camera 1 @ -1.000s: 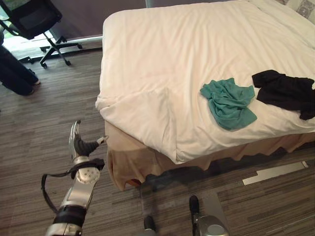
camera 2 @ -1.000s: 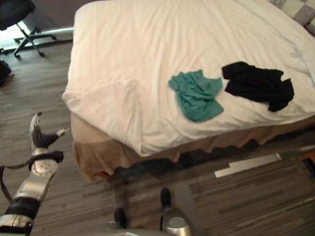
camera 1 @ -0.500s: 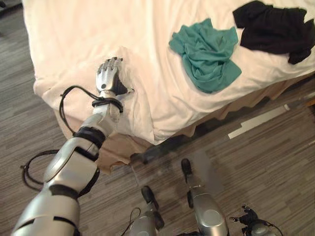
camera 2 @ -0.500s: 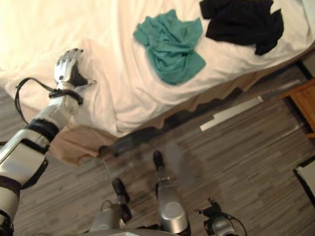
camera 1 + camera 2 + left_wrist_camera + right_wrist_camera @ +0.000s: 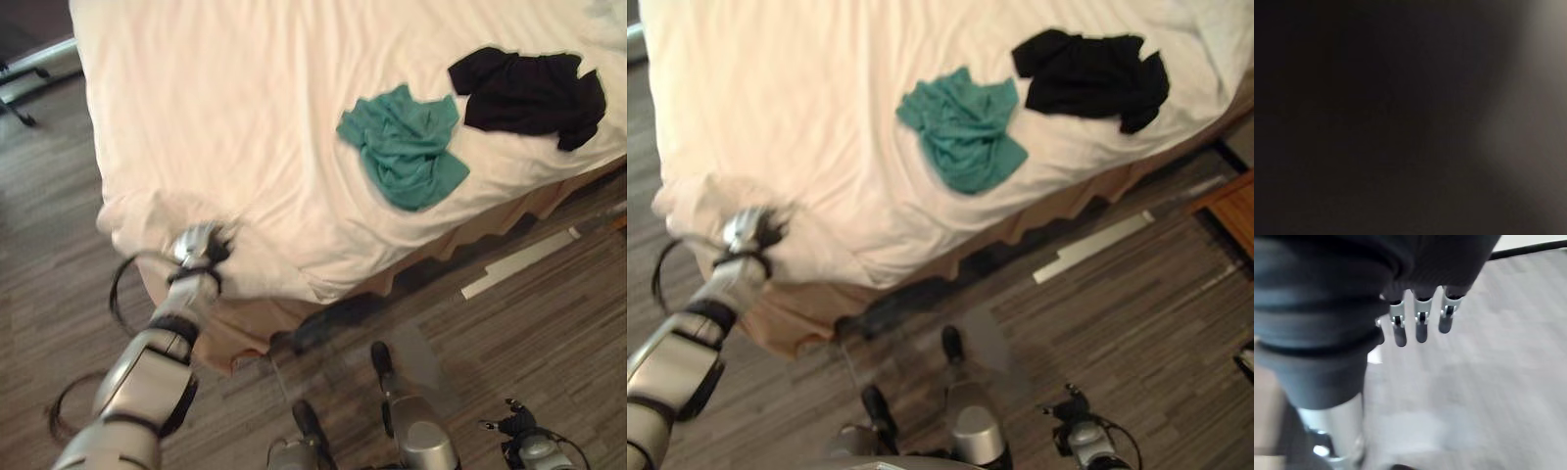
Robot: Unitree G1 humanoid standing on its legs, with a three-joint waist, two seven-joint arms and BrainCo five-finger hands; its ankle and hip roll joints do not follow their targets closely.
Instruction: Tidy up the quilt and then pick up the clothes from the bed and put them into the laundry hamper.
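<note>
The left hand [image 5: 196, 245] was at the near corner of the white quilt [image 5: 225, 117], lower left of the frame; whether its fingers were clamped on the cloth could not be determined. The right hand [image 5: 1420, 318] hung over the floor, fingers straight and empty. A teal garment [image 5: 404, 147] and a black garment [image 5: 529, 93] lay just beside each other on the bed, upper right.

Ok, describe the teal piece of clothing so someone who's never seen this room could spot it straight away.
Start at the bed with the white quilt. Two garments lie on it near the edge closest to the robot. The teal garment is the crumpled green-blue one, nearer that edge and closer to the left hand than the black garment beside it.
</note>
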